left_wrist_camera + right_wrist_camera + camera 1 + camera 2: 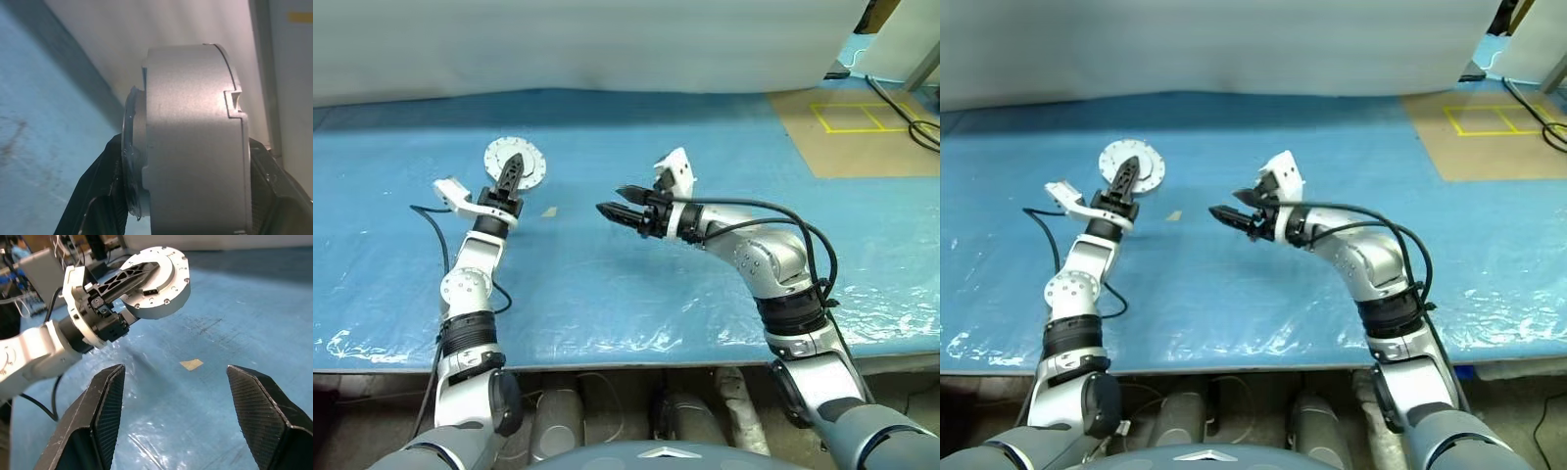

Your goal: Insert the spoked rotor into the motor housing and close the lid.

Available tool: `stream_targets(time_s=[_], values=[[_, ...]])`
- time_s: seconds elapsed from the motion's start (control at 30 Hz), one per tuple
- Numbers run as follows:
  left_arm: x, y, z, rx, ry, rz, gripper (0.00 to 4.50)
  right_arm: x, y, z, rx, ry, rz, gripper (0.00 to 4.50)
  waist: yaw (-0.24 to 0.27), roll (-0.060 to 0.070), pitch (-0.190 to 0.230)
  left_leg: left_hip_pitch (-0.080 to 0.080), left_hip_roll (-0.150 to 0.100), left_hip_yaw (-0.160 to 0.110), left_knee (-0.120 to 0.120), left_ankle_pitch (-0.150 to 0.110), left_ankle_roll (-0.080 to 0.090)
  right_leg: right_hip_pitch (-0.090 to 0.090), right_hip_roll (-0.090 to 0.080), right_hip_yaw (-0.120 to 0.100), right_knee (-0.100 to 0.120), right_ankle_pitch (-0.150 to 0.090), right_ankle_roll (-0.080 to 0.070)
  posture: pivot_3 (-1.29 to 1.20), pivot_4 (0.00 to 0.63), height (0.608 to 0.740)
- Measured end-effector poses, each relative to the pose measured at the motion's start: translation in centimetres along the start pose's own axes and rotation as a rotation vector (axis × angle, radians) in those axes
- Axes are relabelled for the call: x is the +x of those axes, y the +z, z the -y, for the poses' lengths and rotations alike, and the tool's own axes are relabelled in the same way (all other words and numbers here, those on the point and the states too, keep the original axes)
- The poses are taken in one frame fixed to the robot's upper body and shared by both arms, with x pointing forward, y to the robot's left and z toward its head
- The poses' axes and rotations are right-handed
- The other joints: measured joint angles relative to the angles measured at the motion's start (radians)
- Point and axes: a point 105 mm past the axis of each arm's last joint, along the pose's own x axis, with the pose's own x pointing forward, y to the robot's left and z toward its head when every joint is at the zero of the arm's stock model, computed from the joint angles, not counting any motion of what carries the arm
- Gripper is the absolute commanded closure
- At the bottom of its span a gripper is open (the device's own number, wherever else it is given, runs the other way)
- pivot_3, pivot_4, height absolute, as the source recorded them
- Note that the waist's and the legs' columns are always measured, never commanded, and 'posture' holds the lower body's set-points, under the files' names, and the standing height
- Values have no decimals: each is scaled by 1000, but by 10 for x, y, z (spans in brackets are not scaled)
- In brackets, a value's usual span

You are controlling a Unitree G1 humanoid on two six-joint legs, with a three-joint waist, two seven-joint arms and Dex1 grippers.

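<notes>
My left gripper (512, 174) is shut on the motor housing (534, 164), a short round grey metal body held up above the blue table. In the left wrist view the housing (195, 142) sits side-on between the two black fingers (93, 196), and a seam with a small notch runs round it near one end. Whether that end piece is the lid I cannot tell. The right wrist view shows the housing's plain flanged face (168, 289) with small holes. The spoked rotor is out of view. My right gripper (610, 200) hangs open and empty to the right of the housing, pointing toward it.
A blue plastic-covered table (626, 284) spreads under both arms, with a small beige scrap (549, 211) lying between the grippers. A white sheet (587, 39) closes the back. At the far right lies a brown board with yellow lines (862, 122).
</notes>
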Motion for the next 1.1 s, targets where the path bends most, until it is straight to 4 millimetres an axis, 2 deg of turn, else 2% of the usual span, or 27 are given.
stream_targets(time_s=[0.33, 0.63, 0.7, 0.77, 0.83, 0.93, 1.1], values=[[-25, 26, -64, 17, 260, 106, 2035, -2, -1, 5, -98, -10, -15, 1071, -2, -2, 1, 0, 0, -1, 2, 0, 0, 1, 0, 0, 0, 1, 0, 0, 150, 740], [-17, 27, -83, 52, 324, 107, 2035, 4, -11, 9, -79, -33, -44, 1071, 0, -6, 3, 0, 0, -3, 4, 0, 0, 3, -1, 0, 0, 1, -1, 0, 150, 740], [-18, 24, -87, 67, 341, 83, 1331, 4, -13, 11, -79, -42, -52, 1036, -1, -6, 3, 0, 0, -3, 4, 0, 0, 3, -1, 0, 1, 1, -1, 0, 150, 740], [-16, 27, -85, 90, 337, 78, 826, 5, -14, 11, -78, -46, -54, 1036, -1, -6, 3, 0, 0, -3, 4, 0, 0, 3, -1, 0, 1, 1, -1, 0, 150, 740], [-15, 33, -85, 120, 345, 76, 120, 7, -14, 10, -73, -45, -51, 1036, -5, -6, 3, 1, 1, -2, 4, 0, 0, 3, 0, 0, 1, 1, -1, 0, 150, 740], [-18, 48, -90, 172, 400, 97, 18, 8, -16, 9, -64, -49, -50, 1036, -8, -6, 3, 5, 1, -2, 3, 0, 0, 5, 0, 0, 1, 2, -2, 0, 150, 740], [-45, 102, -108, 253, 523, 216, 18, 7, -21, 12, -48, -70, -60, 1036, -11, -6, 3, 6, 1, -2, 2, 0, 0, 6, 0, 0, 0, 2, -2, 0, 150, 740]])
